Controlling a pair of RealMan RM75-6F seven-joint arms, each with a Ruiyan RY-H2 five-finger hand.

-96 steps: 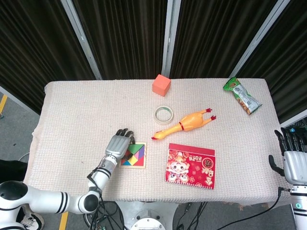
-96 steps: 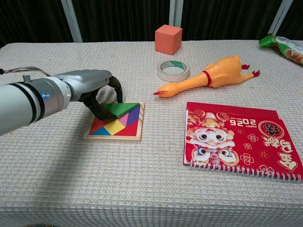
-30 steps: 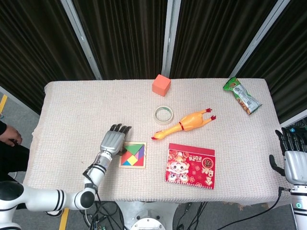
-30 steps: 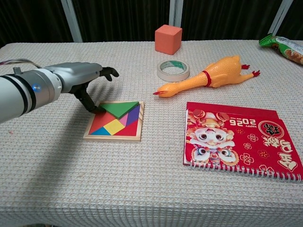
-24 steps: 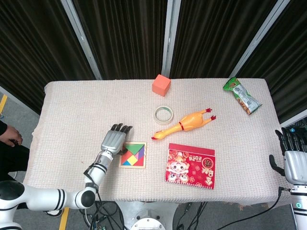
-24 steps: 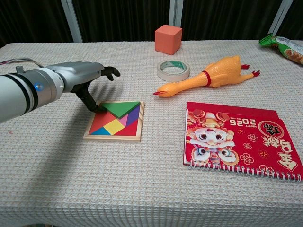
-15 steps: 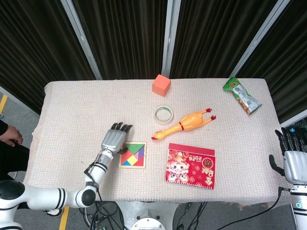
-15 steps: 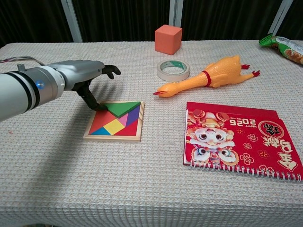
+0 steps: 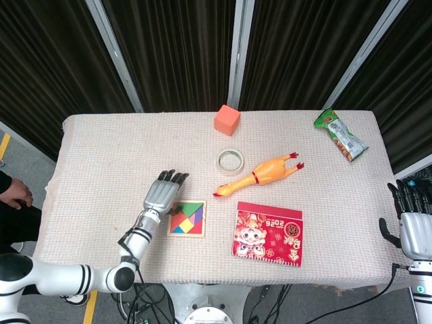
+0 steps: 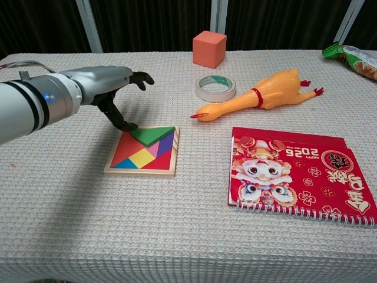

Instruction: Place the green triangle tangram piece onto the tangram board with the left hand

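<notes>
The green triangle point(image 10: 154, 135) lies on the wooden tangram board point(image 10: 141, 171), along its far edge, with other coloured pieces beside it. In the head view the green triangle point(image 9: 192, 206) is in the top part of the board point(image 9: 203, 220). My left hand point(image 10: 109, 85) hovers just left of and behind the board, fingers spread and holding nothing. Its thumb points down near the board's far left corner. From above, that left hand point(image 9: 162, 192) is beside the board's upper left corner. My right hand point(image 9: 413, 224) hangs off the table's right edge, fingers spread, empty.
An orange cube point(image 9: 227, 119) stands at the back. A tape roll point(image 9: 230, 160) and a rubber chicken point(image 9: 260, 173) lie behind the board. A red calendar point(image 9: 268, 233) lies to its right, a snack bag point(image 9: 341, 134) at the far right. A person's hand point(image 9: 13, 193) shows at the left edge.
My left hand let go of the green triangle, spread its fingers, then rose and drew back from the board. The triangle stays on the board. The right hand has not moved.
</notes>
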